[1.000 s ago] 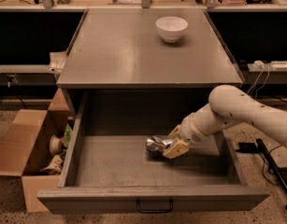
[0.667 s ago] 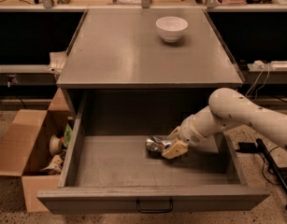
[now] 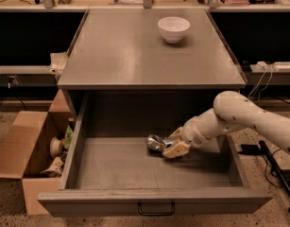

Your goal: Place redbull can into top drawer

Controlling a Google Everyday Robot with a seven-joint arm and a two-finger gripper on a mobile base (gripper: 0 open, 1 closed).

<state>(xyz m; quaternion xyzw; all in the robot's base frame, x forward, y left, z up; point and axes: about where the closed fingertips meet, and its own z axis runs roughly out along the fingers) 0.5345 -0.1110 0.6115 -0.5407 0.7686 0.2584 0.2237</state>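
The redbull can (image 3: 156, 143), small, silver and dented, lies on its side on the floor of the open top drawer (image 3: 135, 167), right of the middle. My gripper (image 3: 174, 142) reaches in from the right, low inside the drawer. Its tan fingers (image 3: 176, 149) are opening around the can's right end. The white arm (image 3: 239, 117) comes over the drawer's right wall. The drawer's front panel with its small dark bar handle (image 3: 156, 208) faces the camera.
A white round bowl (image 3: 174, 29) stands on the cabinet top (image 3: 135, 56) at the back right. An open brown cardboard box (image 3: 33, 150) with several items sits on the floor to the left. Cables and a black stand (image 3: 277, 169) are on the right.
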